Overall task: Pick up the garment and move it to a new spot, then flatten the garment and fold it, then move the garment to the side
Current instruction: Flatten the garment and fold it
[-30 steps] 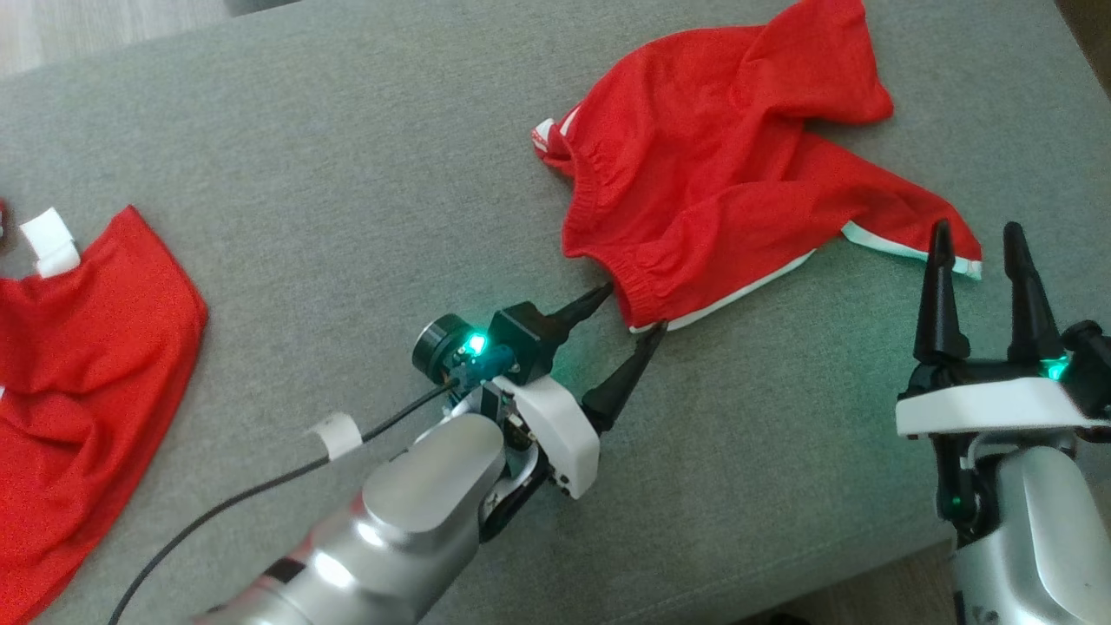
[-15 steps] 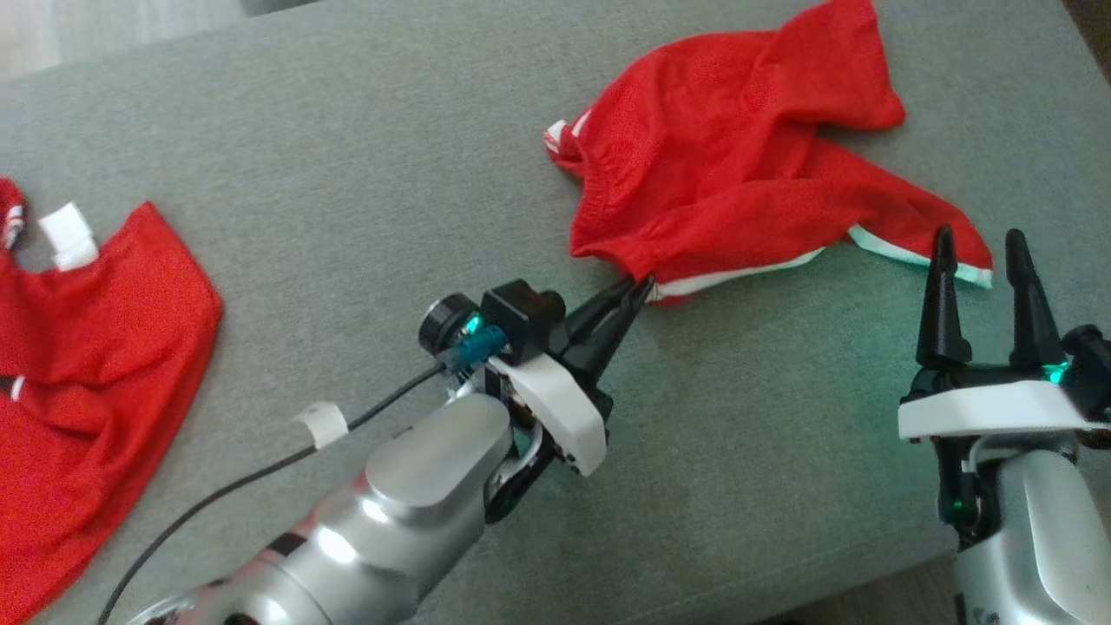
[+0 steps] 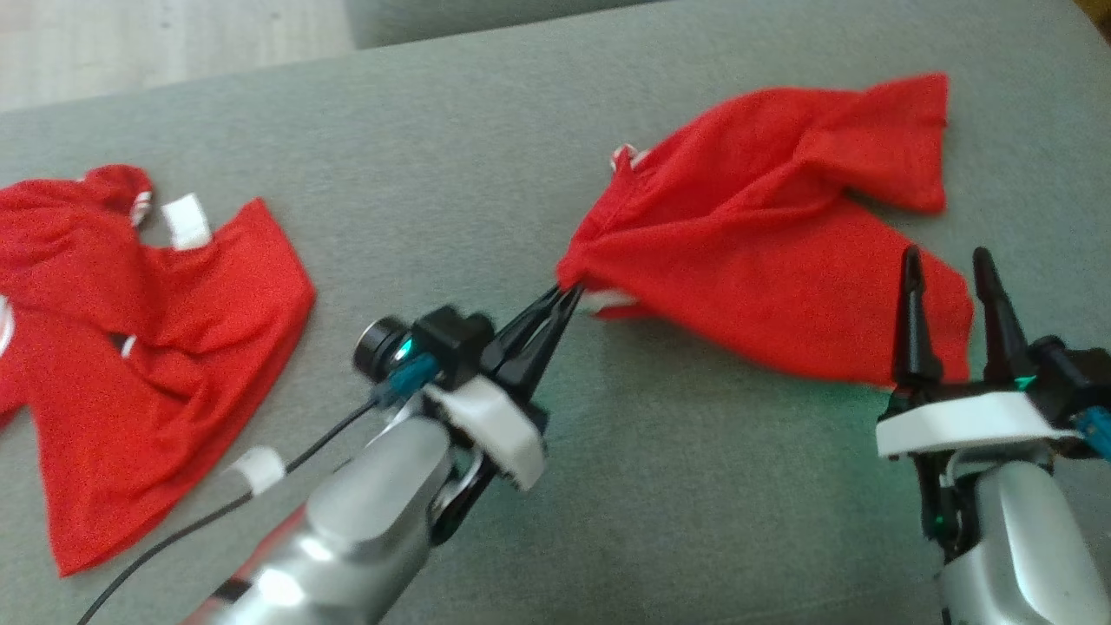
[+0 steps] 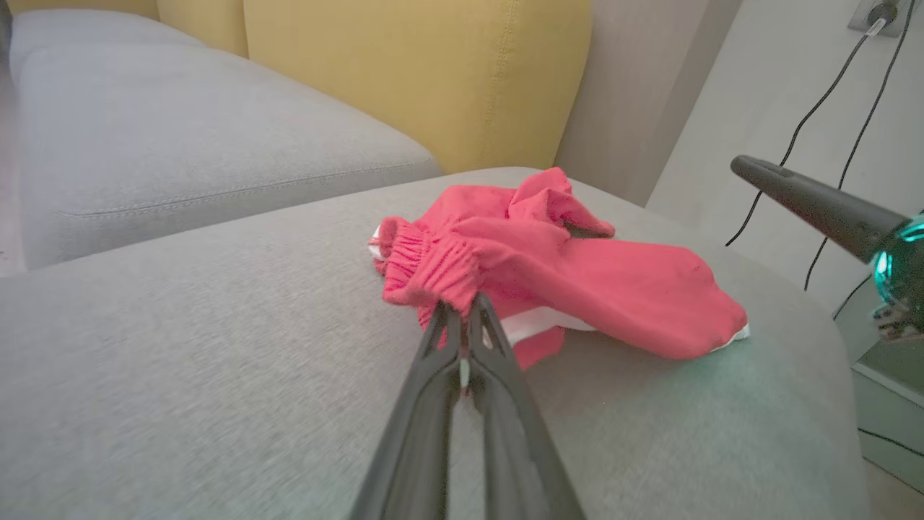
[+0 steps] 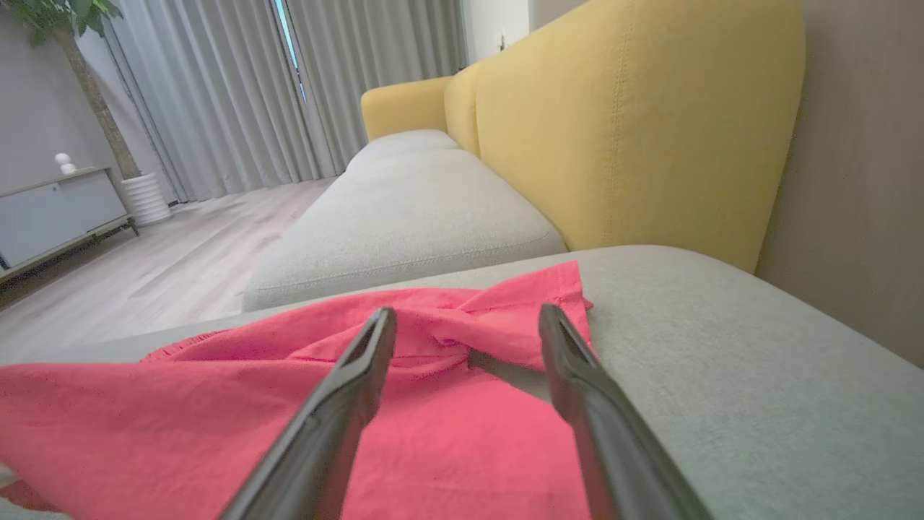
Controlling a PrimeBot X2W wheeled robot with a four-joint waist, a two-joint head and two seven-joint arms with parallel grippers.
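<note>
The garment (image 3: 764,252) is a pair of red shorts with white trim, lying crumpled on the grey sofa cushion (image 3: 451,165). My left gripper (image 3: 568,291) is shut on the gathered elastic waistband at the shorts' near left corner, and the cloth bunches toward it. The left wrist view shows the same pinch, the left gripper (image 4: 462,307) gripping the ruffled waistband of the garment (image 4: 577,267). My right gripper (image 3: 946,253) stands open over the near right leg of the shorts. In the right wrist view the right gripper (image 5: 468,312) has its fingers wide apart above the garment (image 5: 447,404), holding nothing.
A second red garment (image 3: 147,330) with white tags lies spread at the cushion's left end. A yellow backrest (image 5: 613,130) rises behind the cushion, with another grey seat (image 4: 180,137) beyond. Wooden floor (image 3: 130,43) shows past the far edge. A black cable (image 3: 174,538) trails from my left arm.
My left gripper has gone from open around the waistband corner to shut on it, and the cloth is drawn together there. The camera has shifted. The right gripper stays open.
</note>
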